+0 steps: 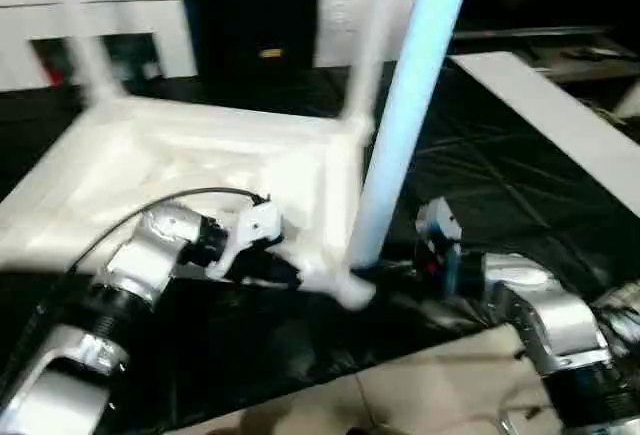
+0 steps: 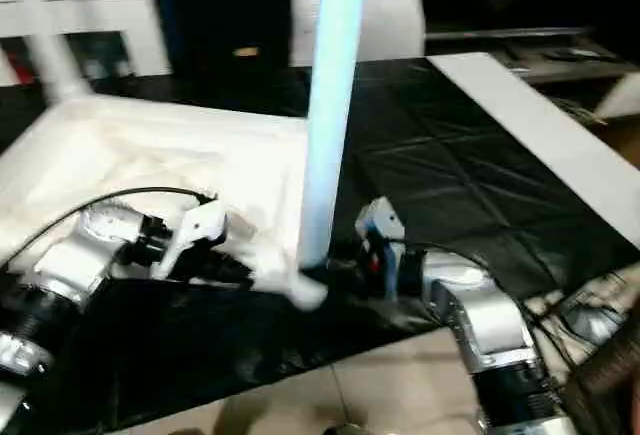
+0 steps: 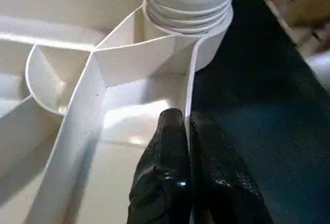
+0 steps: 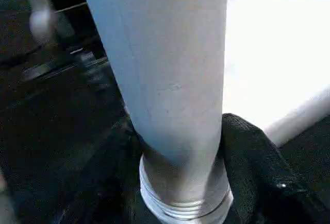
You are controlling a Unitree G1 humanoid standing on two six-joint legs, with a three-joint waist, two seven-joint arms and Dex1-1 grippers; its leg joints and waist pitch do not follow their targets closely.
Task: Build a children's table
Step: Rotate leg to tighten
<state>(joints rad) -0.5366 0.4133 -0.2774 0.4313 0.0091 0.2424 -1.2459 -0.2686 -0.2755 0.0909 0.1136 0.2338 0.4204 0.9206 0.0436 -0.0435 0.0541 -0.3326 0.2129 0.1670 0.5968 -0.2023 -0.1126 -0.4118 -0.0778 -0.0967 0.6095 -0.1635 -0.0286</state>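
White ribbed plastic fills the left half of the head view: the tabletop [image 1: 190,170] lies upside down on a black quilted mat [image 1: 500,185], its underside cut into shallow cells by thin upright webs. Legs already stand from the far corners, one at upper left [image 1: 80,30] and one at upper centre [image 1: 365,45]. At lower centre a third, bluish-looking tapered leg [image 1: 410,105] rises steeply from the near corner socket [image 3: 206,33].

The left gripper [image 3: 188,147] has its black textured fingers pinched nearly together on the tabletop's thin side wall just beside that socket, steadying the slab. The right gripper [image 4: 180,183] wraps its fingers, half spread, around the leg's base, where a few turns of coarse thread [image 4: 180,203] are exposed above the socket.

The step in hand looks like screwing this leg home. To do it well, the leg should stand square to the tabletop before turning, so the threads do not cross; it appears to lean a little now. The left pinch should resist the twist, since smooth plastic may slide on the mat. Turning in short strokes, low on the leg, should keep the grip firm on its slick round surface.
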